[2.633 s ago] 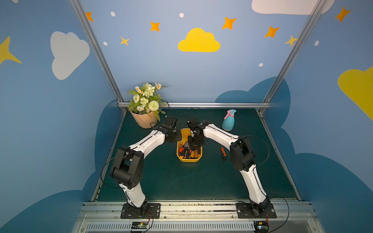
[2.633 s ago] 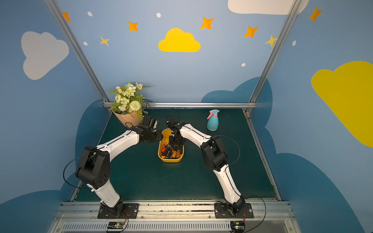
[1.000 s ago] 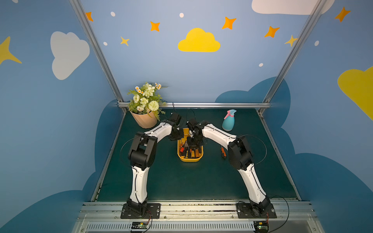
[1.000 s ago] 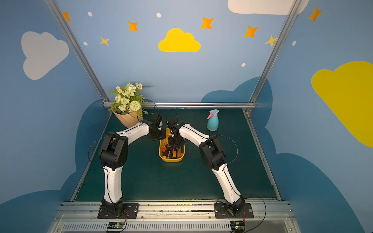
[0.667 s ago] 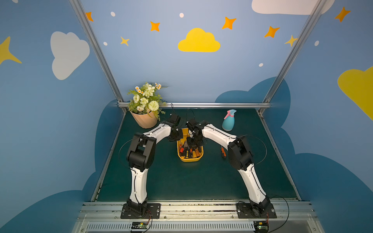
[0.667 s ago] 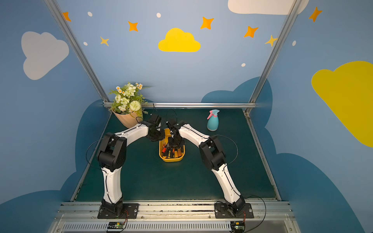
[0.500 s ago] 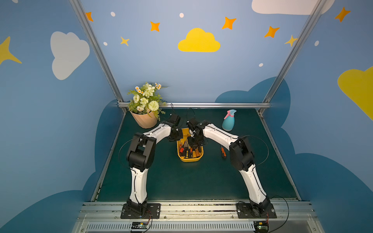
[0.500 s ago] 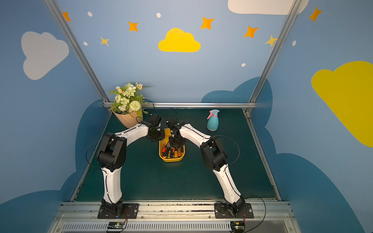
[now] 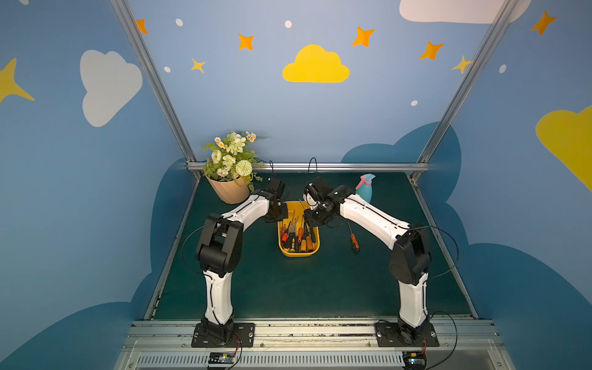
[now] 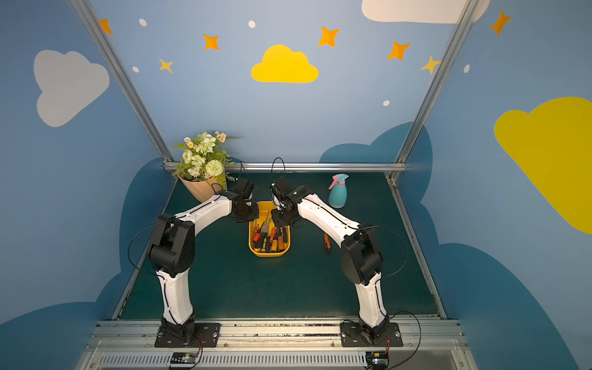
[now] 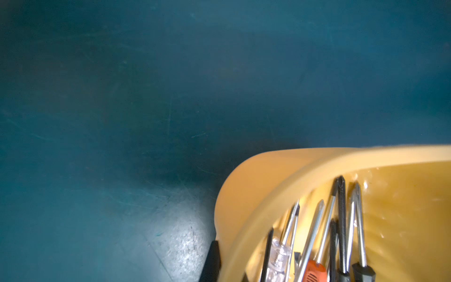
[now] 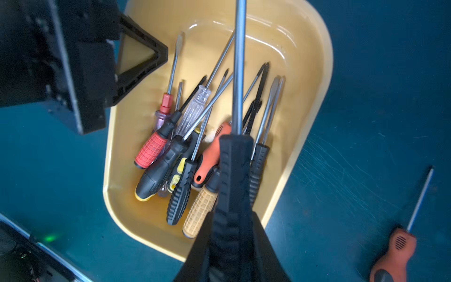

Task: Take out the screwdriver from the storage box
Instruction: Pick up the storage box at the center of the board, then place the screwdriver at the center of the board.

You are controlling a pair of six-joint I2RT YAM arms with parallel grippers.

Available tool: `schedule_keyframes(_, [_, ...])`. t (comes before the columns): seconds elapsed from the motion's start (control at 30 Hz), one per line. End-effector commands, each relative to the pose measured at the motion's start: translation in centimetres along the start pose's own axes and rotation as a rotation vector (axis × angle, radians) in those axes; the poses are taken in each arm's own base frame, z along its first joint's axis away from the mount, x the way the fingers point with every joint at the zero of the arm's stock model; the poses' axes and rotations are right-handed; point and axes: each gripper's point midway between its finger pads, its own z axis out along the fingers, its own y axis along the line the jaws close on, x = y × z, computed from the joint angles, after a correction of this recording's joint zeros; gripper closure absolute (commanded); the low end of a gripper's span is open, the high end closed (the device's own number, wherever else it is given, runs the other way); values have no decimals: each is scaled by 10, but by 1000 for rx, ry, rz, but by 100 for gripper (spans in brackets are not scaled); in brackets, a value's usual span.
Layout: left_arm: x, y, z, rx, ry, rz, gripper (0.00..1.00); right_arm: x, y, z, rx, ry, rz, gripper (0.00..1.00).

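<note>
right wrist: right gripper (image 12: pixel 234 219) still clamps screwdriver (image 12: pixel 235 171) above storage box (image 12: pixel 314 97), left gripper (image 12: pixel 146 56) now pinching its rim.

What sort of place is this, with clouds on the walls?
Probably a staged robot practice booth, not a workshop: two white-and-black robot arms bolted to a metal rail, blue cloud-and-star painted walls, a yellow plastic tub of screwdrivers on a dark green mat.

The storage box (image 12: pixel 317 97) is smooth, glossy yellow plastic; the black-handled screwdriver (image 12: pixel 235 156) has a polished metal shaft and a matt, ribbed, rubbery-looking grip; the table mat (image 11: pixel 122 97) is matt, finely scratched and scuffed
</note>
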Motion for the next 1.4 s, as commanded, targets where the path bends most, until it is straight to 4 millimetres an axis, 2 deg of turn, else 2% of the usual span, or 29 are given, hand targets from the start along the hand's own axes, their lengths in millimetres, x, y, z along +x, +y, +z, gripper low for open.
schedule_keyframes(0.0, [-12,-9,-30,58,-66,1,98,2,-13,-28,33,-55,-14,100])
schedule_keyframes(0.13, [-7,-3,-33,46,-79,2,98,21,-39,-48,96,-64,1,100])
schedule_keyframes(0.3, [-1,-1,-34,42,-74,-1,98,55,-81,-57,193,-21,25,100])
schedule_keyframes(0.37, [1,1,-33,40,-71,-2,98,69,-96,-55,208,16,32,100])
schedule_keyframes(0.63, [5,0,-33,50,-62,-10,97,114,-132,-30,315,197,55,100])
schedule_keyframes(0.87, [5,0,-35,55,-64,-13,97,128,-154,-25,361,247,93,100])
schedule_keyframes(1.07, [8,0,-33,59,-54,-12,98,138,-192,-27,469,291,99,100])
schedule_keyframes(1.23, [11,1,-30,56,-44,-27,98,145,-212,-14,475,318,121,100])
schedule_keyframes(1.37, [11,-1,-29,63,-39,-36,97,146,-219,-1,456,328,134,100])
